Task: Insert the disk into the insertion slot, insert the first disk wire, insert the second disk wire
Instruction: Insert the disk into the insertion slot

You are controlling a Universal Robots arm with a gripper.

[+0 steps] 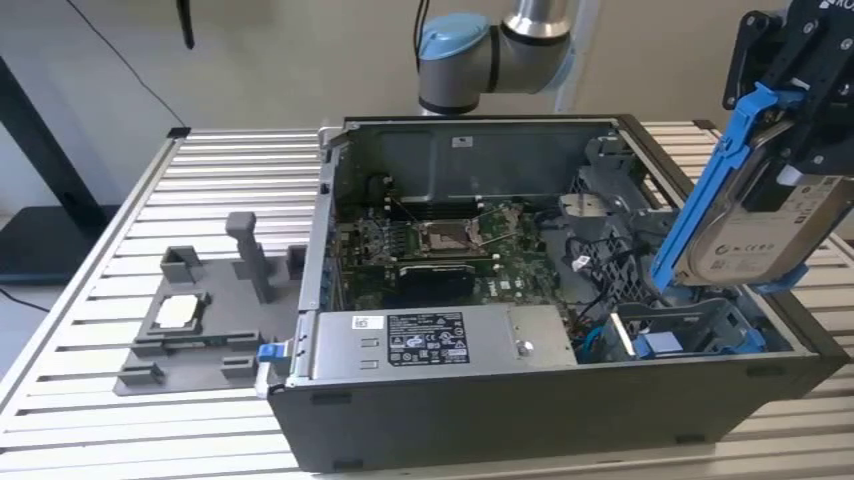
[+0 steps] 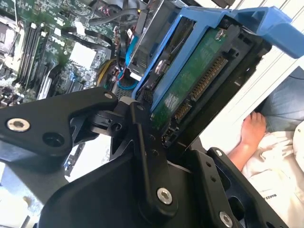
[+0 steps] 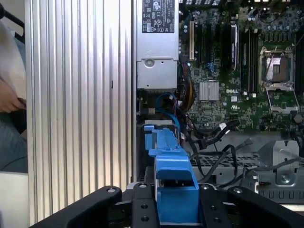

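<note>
Step in hand, as I read it: getting the flat silver-grey hard disk w/ pale label and bright blue plastic carrier [image 1: 747,225] into the narrow grey insertion slot w/ blue tabs [image 1: 683,335]. The slot is at the front corner of the open dark grey computer case [image 1: 534,420], on the exterior view's right. The disk hangs in the air above the slot, not in it yet. It hangs nearly upright, lower end over the bay.

To do it well, prob.:
- square the carrier rails to the bay walls before descending
- keep the lower edge off the loose black cables [image 1: 601,255] just beside the bay
- go slow & ease off if one rail binds

The second wrist view shows the disk's green board side w/ connector. Whether that end suits the wires, can't tell.

The black fingers [image 3: 142,206] are closed onto the carrier, one each side of its blue end piece, no gap seen.

Arm: the blue-capped joint [image 1: 461,50] sits behind the case. The wrist is over the exterior view's right, tool pointing almost straight down. A person's hand [image 2: 254,130] rests beyond the ribbed aluminium table [image 3: 80,95], well apart from the work.
</note>
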